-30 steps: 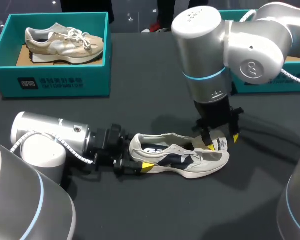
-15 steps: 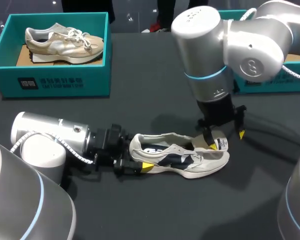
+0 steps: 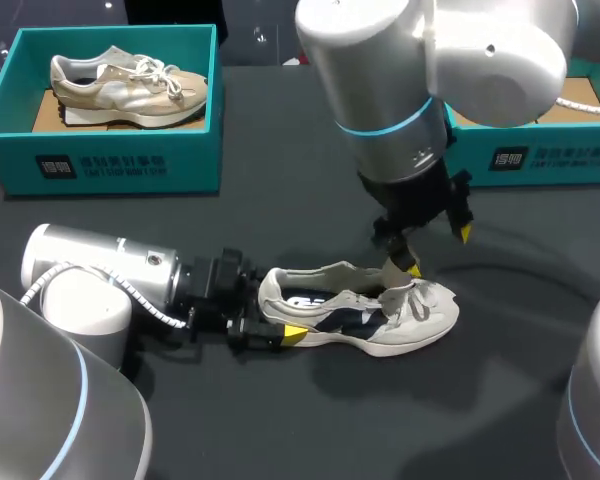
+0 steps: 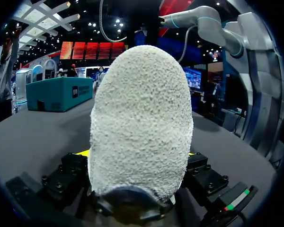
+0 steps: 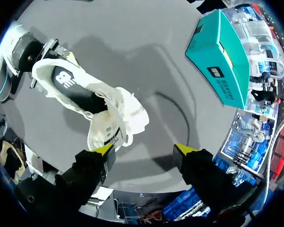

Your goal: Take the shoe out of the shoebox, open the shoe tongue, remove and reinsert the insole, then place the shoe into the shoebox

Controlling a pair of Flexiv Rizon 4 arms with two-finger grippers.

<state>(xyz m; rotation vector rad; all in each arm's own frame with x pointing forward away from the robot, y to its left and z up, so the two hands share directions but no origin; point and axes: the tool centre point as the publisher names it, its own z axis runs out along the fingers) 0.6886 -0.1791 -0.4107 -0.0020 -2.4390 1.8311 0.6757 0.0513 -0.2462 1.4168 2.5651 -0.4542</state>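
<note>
Because the shoe (image 3: 365, 315) lies out on the table (image 3: 280, 210), in the lower middle of the head view with its heel toward the left of frame and its toe toward the right, you are working on it in the open, away from both boxes. Expect it to be light. The sole and heel cup should be fairly stiff, but the upper is soft and will give under pressure.

The tongue (image 5: 109, 132) is thin and floppy. It stands up from the opening, just beside one of the right gripper's fingers. The dark insole (image 3: 310, 300) shows through the opening. It will likely bend easily and may cling to the footbed, so pinch its exposed edge near the collar and peel rather than tug.

The left gripper (image 3: 265, 330) is clamped on the heel from both sides, which is the firmest place to hold the shoe steady; in its wrist view the heel fills the space between the fingers. The right gripper (image 3: 438, 250) hangs just above the tongue and laces, with its fingers spread and nothing in them.

A teal shoebox (image 3: 110, 160) at upper left holds a beige shoe (image 3: 130, 85). A second teal shoebox (image 3: 540, 155) sits at upper right, partly hidden by the right arm.
</note>
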